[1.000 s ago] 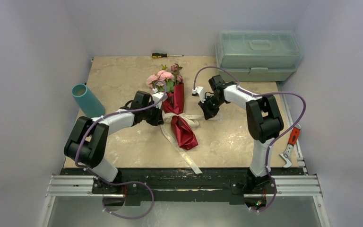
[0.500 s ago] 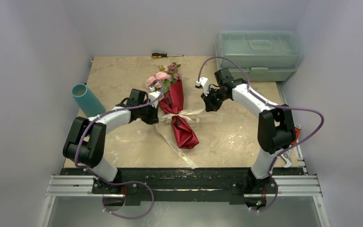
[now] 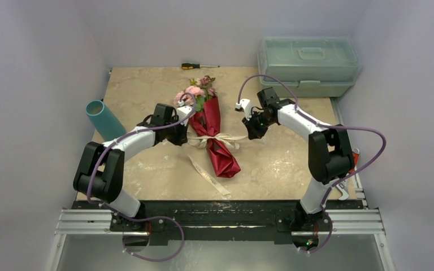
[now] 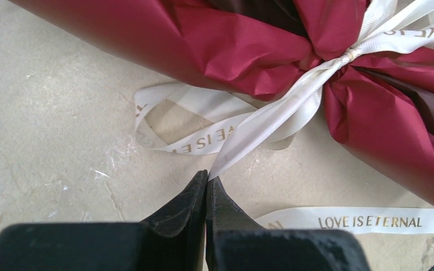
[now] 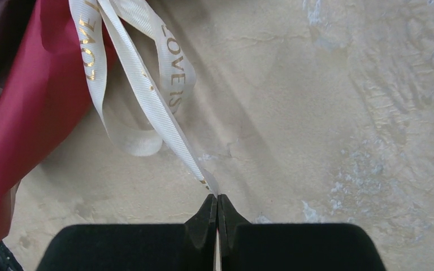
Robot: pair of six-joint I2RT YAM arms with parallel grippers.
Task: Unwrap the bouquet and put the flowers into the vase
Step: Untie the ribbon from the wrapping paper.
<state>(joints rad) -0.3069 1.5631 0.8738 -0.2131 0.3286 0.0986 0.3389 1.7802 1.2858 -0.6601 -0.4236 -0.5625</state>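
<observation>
A beige marbled desk (image 3: 147,90) sits between pale walls. From above, the bouquet (image 3: 215,132) lies near the desk's middle with its flowers (image 3: 195,92) pointing toward the far edge. Its maroon paper (image 3: 226,158) is tied with a cream ribbon (image 3: 217,137), one tail trailing toward the near edge. The left tool (image 3: 185,137) is just beside the bouquet on its left, the right tool (image 3: 253,133) near it on its right. The teal vase (image 3: 104,119) is at the left edge, well apart from the bouquet. A pale green toolbox (image 3: 308,65) and a screwdriver (image 3: 199,66) rest at the far side. The left wrist view shows the left tool's fingers pressed together on a taut ribbon strand running to the knot. The right wrist view shows the right tool's fingers clamped on another strand's end
</observation>
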